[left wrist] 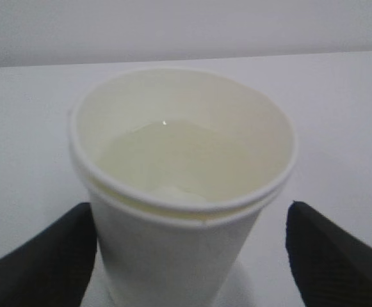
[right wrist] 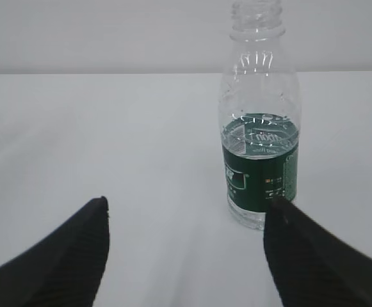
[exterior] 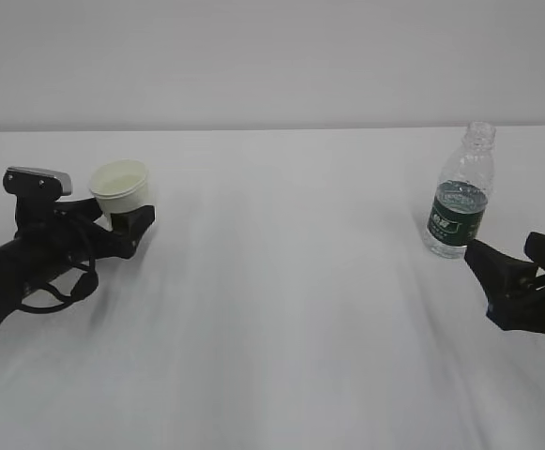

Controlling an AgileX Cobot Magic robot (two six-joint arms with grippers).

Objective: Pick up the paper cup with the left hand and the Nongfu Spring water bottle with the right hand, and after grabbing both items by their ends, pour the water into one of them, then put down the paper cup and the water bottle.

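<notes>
White tabletop (exterior: pixel 281 309) carries everything: near its left edge our left hand (exterior: pixel 127 225) stands spread around the small white paper cup (exterior: pixel 120 190), holding clear water (left wrist: pixel 173 157). Near the right edge our right hand (exterior: pixel 525 258) gapes just short of the clear green-labelled bottle (exterior: pixel 460 192). Pouring looks done; only withdrawing seems left.
</notes>
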